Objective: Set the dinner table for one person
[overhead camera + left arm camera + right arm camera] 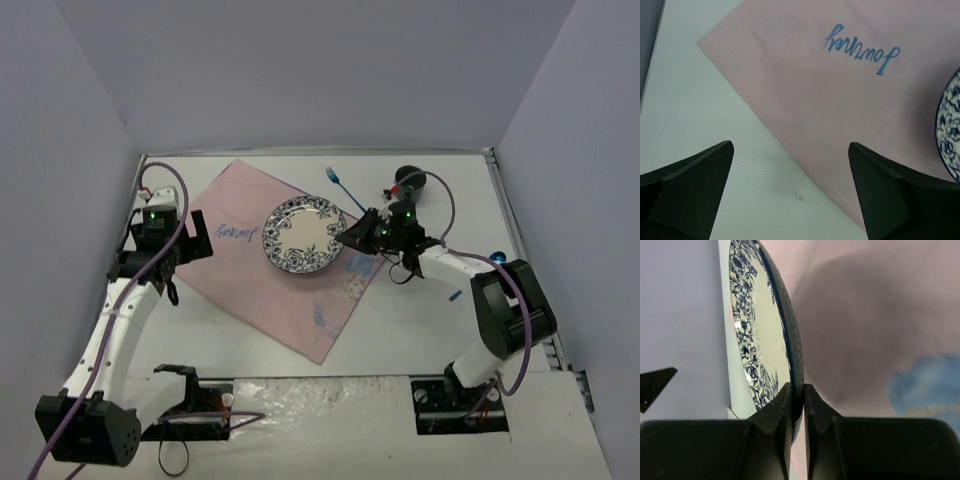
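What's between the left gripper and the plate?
Between the left gripper and the plate is only the pink cloth with its blue lettering. The top and left wrist views both show it.

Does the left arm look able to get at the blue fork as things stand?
Probably yes. The left gripper is open and empty. The blue fork lies bare on the dinner table beyond the plate, which the right gripper holds; neither lies between. It is a long stretch, though.

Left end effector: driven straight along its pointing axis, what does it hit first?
Likely the pink cloth near its edge, on the dinner table; the left end effector angles down at it. Depth unclear.
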`<state>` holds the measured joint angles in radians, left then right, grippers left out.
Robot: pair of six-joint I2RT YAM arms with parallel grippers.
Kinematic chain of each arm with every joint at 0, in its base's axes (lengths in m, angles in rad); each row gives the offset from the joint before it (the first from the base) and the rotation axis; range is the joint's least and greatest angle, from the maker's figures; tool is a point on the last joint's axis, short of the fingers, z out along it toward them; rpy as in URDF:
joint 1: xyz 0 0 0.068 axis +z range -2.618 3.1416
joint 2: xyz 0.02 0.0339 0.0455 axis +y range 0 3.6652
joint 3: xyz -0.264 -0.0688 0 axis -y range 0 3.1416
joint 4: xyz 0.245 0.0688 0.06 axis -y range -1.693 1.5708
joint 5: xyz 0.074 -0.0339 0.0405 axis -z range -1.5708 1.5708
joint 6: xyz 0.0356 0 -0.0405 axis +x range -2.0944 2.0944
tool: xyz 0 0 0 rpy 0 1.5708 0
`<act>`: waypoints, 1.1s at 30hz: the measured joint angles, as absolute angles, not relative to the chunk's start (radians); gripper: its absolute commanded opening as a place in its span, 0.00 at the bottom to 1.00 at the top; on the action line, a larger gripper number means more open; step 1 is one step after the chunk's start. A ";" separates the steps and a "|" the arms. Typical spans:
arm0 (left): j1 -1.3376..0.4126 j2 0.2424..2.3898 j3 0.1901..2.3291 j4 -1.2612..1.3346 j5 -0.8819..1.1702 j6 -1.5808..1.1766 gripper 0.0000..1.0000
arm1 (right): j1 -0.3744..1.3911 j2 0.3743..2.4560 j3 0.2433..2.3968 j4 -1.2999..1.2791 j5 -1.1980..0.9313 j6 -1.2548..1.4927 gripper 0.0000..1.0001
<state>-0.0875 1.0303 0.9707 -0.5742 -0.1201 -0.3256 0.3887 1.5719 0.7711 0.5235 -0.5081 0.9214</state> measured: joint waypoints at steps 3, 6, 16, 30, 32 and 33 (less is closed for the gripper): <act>-0.089 1.006 0.950 -0.577 -0.134 -0.325 0.97 | 0.428 1.704 0.851 0.623 -0.512 0.938 0.00; -0.090 0.999 0.941 -0.577 -0.147 -0.325 0.97 | 0.458 1.805 0.892 0.705 -0.518 0.956 0.00; -0.090 0.998 0.936 -0.577 -0.166 -0.322 0.97 | 0.502 1.985 0.954 0.799 -0.549 1.010 0.00; -0.090 0.999 0.936 -0.577 -0.167 -0.321 0.97 | 0.513 2.082 0.999 0.896 -0.558 1.077 0.00; -0.090 0.999 0.936 -0.577 -0.167 -0.321 0.97 | 0.513 2.084 0.999 0.896 -0.558 1.081 0.00; -0.090 0.999 0.936 -0.577 -0.167 -0.321 0.97 | 0.513 2.085 0.999 0.895 -0.558 1.082 0.00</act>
